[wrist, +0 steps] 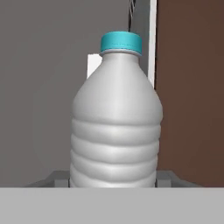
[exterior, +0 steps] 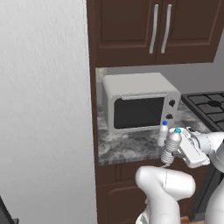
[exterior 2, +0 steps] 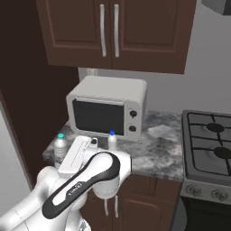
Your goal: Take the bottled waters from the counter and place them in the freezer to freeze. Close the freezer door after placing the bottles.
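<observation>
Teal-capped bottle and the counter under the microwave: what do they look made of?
The teal-capped bottle looks like pale, matte plastic: ribbed rings around its lower body, a smooth rounded shoulder and a ridged screw cap. It reads more cloudy than clear here. The counter looks like polished grey-veined stone, probably marble or granite, judging by its mottled pattern. The microwave looks like painted metal with a dark glass door.

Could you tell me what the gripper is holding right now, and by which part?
The gripper holds the teal-capped water bottle upright, clamped around the middle of its ribbed body, clear of the counter.
</observation>
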Available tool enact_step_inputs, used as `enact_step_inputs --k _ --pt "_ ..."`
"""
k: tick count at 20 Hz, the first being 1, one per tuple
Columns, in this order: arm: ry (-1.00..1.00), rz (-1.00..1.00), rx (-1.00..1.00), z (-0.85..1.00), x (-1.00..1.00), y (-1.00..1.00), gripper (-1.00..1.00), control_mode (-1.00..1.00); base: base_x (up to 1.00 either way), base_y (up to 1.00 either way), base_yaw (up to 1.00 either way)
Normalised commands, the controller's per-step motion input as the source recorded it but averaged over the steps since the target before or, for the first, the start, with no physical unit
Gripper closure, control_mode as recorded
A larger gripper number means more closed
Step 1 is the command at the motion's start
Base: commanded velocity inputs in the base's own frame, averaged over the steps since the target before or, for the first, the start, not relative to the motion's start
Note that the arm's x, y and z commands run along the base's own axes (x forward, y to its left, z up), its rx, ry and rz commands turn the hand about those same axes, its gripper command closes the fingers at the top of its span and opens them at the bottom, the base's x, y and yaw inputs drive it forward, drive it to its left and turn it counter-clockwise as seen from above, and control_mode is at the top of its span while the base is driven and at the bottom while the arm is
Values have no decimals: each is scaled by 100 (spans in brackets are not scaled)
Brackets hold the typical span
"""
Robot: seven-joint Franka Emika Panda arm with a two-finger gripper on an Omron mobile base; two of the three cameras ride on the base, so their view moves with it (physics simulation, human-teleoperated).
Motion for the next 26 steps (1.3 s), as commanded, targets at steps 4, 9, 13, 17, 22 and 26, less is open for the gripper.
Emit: enact_step_inputs --k 4,9,13,17,22,26 --pt "0 0 0 0 0 0 100 100 -63 35 8" --pt "0 0 0 0 0 0 100 100 -60 39 11" --pt "0 0 0 0 0 0 100 100 -40 60 22" --pt "0 0 0 0 0 0 100 100 0 97 35" --pt "0 0 0 0 0 0 100 100 0 97 35" --pt "0 0 0 0 0 0 100 100 0 63 22"
